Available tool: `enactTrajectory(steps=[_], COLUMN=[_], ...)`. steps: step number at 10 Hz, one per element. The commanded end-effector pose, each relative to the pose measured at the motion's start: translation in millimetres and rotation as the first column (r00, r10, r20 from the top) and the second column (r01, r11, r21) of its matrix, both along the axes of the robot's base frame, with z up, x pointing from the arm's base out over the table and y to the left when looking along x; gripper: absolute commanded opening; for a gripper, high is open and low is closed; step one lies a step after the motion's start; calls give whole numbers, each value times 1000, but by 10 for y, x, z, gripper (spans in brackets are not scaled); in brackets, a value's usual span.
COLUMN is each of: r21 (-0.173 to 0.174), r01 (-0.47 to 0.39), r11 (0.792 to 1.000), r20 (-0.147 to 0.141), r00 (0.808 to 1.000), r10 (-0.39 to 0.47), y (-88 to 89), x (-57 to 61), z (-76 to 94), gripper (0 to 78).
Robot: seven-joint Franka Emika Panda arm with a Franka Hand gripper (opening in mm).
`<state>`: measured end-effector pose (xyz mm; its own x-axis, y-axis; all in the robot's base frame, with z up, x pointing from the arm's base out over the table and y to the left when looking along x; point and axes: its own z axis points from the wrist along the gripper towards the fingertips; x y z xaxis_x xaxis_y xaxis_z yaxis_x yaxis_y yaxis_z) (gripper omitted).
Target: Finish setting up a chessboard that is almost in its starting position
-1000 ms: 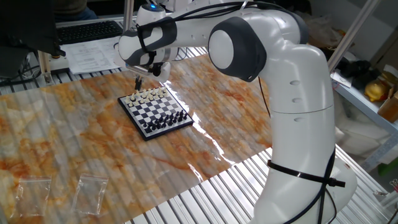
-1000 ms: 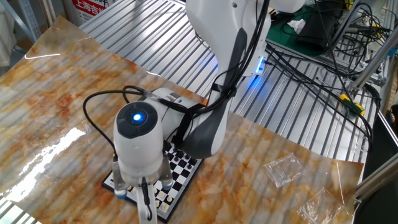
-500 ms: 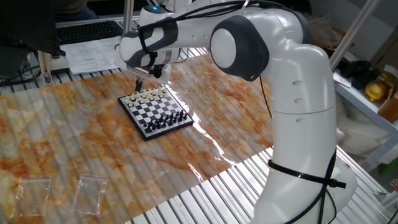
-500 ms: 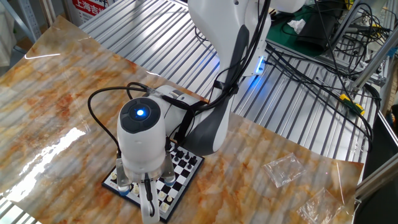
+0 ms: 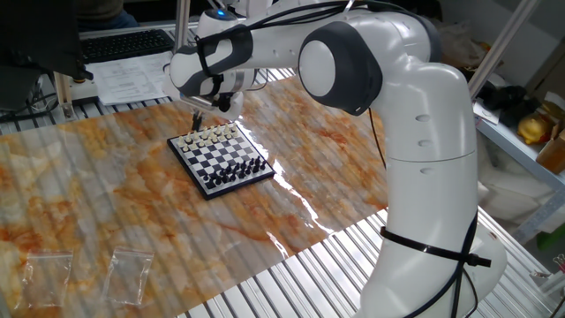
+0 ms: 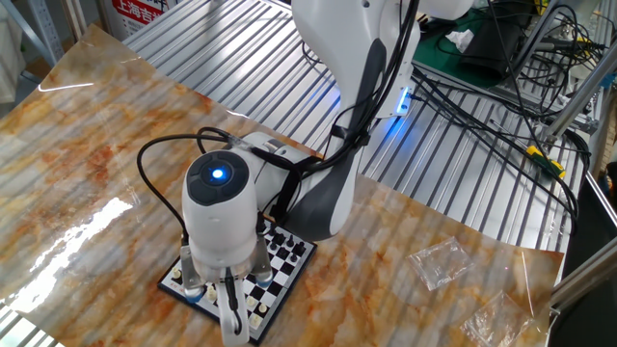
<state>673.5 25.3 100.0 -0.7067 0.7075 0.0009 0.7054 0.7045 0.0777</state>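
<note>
Arm unmoved, tool grip unclear over chessboard, marbled tabletop, 2 bags

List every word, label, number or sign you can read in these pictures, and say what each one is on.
Red sign at the top edge of the other fixed view: white characters, cut off and too small to read.
Papers by the keyboard: printed lines, too blurred to read.
Chessboard, robot arm, plastic bags: no text visible.
Nothing else is legible.

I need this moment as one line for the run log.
gripper: over cream edge of board, jaw state unclear | pieces: cream far side, black near side | bags: untouched
</note>
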Motion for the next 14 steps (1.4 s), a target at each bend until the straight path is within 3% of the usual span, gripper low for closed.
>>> enactTrajectory(steps=[1, 14], r21=[-1, -4], r01=[-12, -2], r11=[1000, 1000], r20=[6, 2], r00=[1000, 1000], r10=[12, 2], y=[0, -11], x=[-3, -32], z=[-16, -32], gripper=[13, 13])
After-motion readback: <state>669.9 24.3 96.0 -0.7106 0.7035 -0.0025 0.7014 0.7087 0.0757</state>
